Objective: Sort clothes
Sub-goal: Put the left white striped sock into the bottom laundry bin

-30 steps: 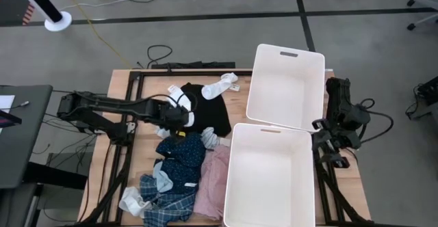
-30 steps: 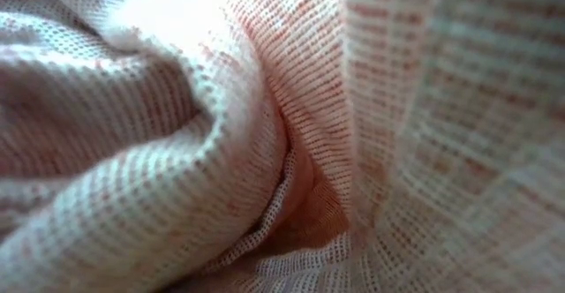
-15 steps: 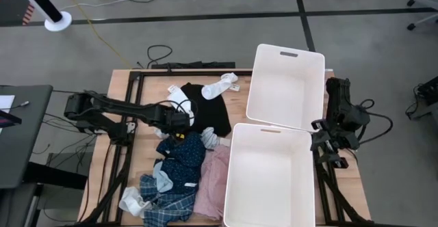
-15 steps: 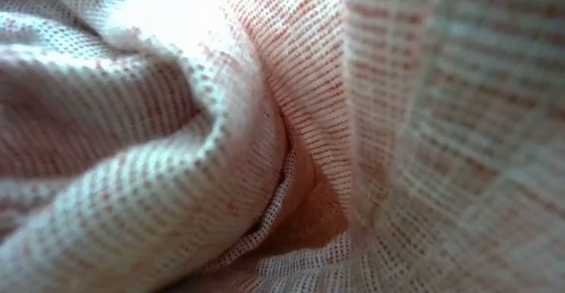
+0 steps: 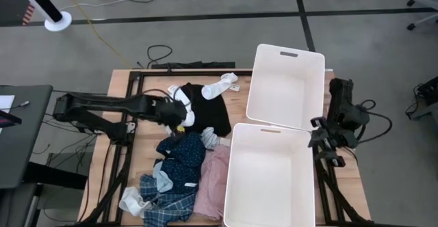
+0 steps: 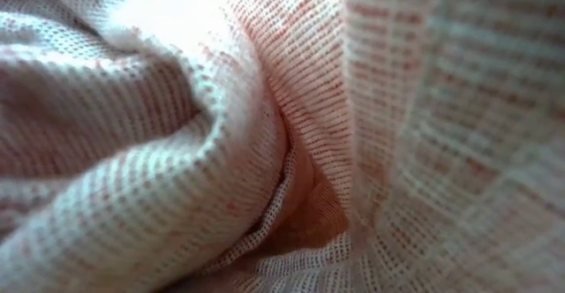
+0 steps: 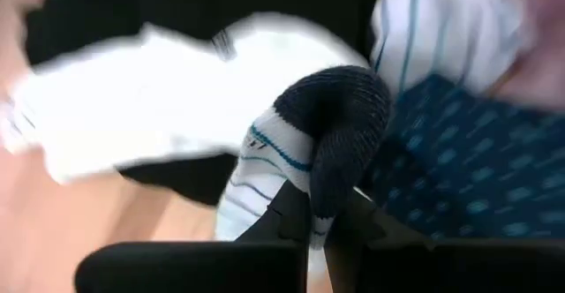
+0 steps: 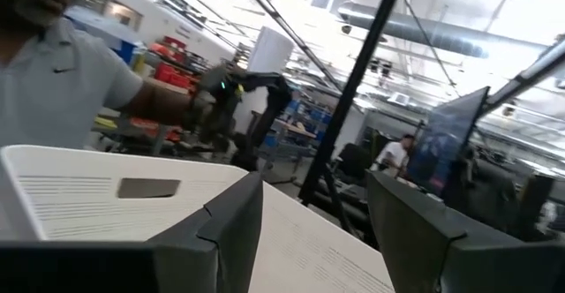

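Grasping is the step in hand; left gripper point(image 7: 316, 227) pinches a soft white sock with teal stripes and dark toe point(image 7: 305, 143) beside the black cotton shirt point(image 5: 209, 111); next, lift it towards the empty white plastic bins point(image 5: 284, 83); right gripper point(image 8: 313, 231), spread, waits beside them.

1. The table point(image 5: 130, 83) has a matt, pale wood top.
2. The two bins point(image 5: 284, 83) along its right edge look like smooth white plastic with a slight sheen.
3. The pink piece point(image 6: 177, 152) is soft cloth of coarse, open weave.
4. The sock point(image 7: 291, 152) is ribbed knit, with a dark toe.
5. The navy dotted piece point(image 7: 477, 161) is smooth printed cloth.
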Controlling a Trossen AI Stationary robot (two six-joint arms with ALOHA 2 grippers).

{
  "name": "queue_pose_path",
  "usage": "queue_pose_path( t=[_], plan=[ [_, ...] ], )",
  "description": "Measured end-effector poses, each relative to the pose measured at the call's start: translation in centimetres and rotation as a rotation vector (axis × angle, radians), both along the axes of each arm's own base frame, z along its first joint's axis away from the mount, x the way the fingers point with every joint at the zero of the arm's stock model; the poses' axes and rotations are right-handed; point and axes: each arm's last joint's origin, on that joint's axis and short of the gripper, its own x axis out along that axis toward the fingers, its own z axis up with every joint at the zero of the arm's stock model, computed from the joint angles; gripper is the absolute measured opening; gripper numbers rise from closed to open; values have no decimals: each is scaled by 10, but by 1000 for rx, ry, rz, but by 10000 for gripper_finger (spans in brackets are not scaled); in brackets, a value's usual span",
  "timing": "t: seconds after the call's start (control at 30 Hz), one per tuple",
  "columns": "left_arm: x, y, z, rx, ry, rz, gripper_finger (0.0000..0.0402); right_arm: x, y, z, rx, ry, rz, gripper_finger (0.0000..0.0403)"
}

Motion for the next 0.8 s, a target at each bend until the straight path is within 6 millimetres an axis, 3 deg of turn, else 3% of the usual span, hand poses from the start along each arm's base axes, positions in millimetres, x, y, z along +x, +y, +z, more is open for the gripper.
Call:
queue_pose_path(
  t=[0.3,0.6,0.8],
  plan=[
    [-13,0,41,65,-155,-58,5,6,-11,9,60,-40,-167,218],
    [-13,0,60,119,-233,-87,4,-2,-34,56,142,-148,-325,218],
    [-8,1,65,149,-294,-116,5,-4,-38,90,108,-151,-369,218]
  ],
)
